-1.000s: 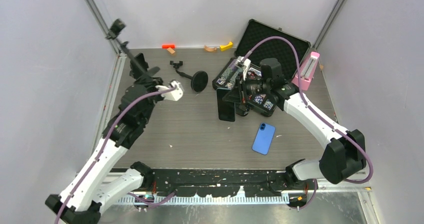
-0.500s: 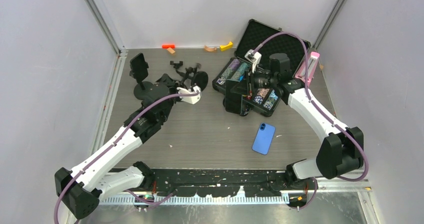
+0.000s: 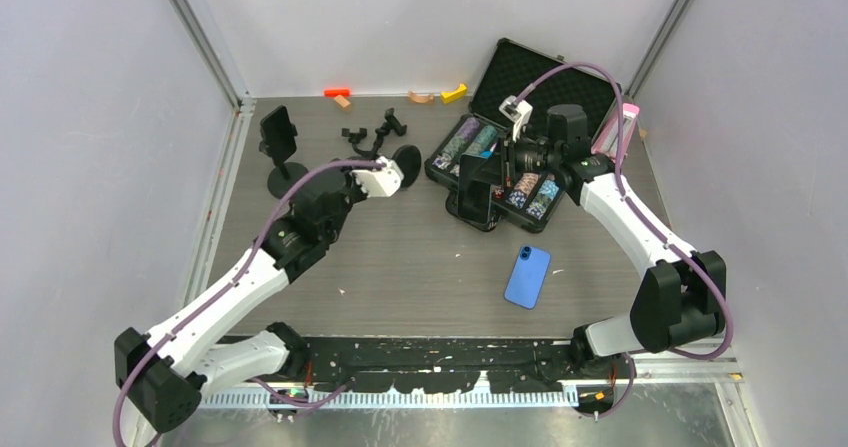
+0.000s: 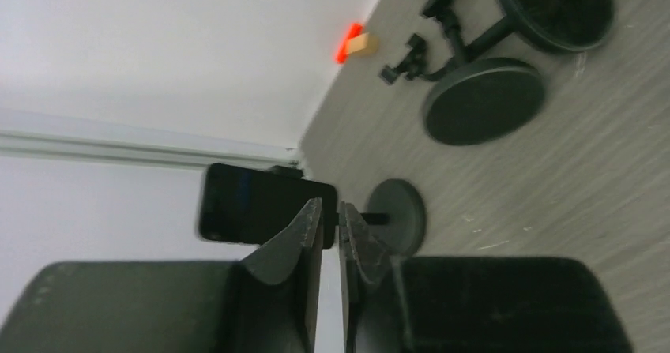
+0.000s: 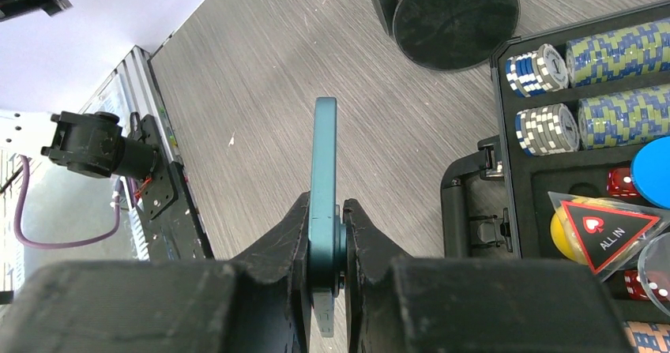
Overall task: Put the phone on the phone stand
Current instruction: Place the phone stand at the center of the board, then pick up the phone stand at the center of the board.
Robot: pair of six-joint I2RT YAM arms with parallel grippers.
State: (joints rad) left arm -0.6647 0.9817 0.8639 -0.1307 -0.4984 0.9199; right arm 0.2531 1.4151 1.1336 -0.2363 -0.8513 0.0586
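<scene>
As the right gripper [image 3: 490, 179] clamps a slim teal phone [image 3: 477, 183] just in front of the open black hard case of poker chips [image 3: 548, 77], the overhead view shows a black round-based phone stand [image 3: 405, 158] toppled just left of that case. That makes the left arm the nearer one to it. A glossy blue phone [image 3: 527, 276] lies flat on the grey wood-grain table [image 3: 400, 257], well in front of the case.

From the left wrist, the left gripper [image 4: 330, 205] has its ribbed black fingers slightly apart with nothing between them. Beyond them, far to the left of the case, an upright black stand [image 4: 395, 215] carries a dark phone [image 4: 265, 207] on its thin stem.

From the right wrist, the held phone appears edge-on: a thin, smooth metal-sided slab pinched near one end. Its long axis runs in line with the fingers, and its free end hangs over bare table. The stand's matte disc foot lies further on in the same direction, close against the case's chip-filled corner. The placement probably hinges on that line, and on a stand lying on its side offering no cradle.
</scene>
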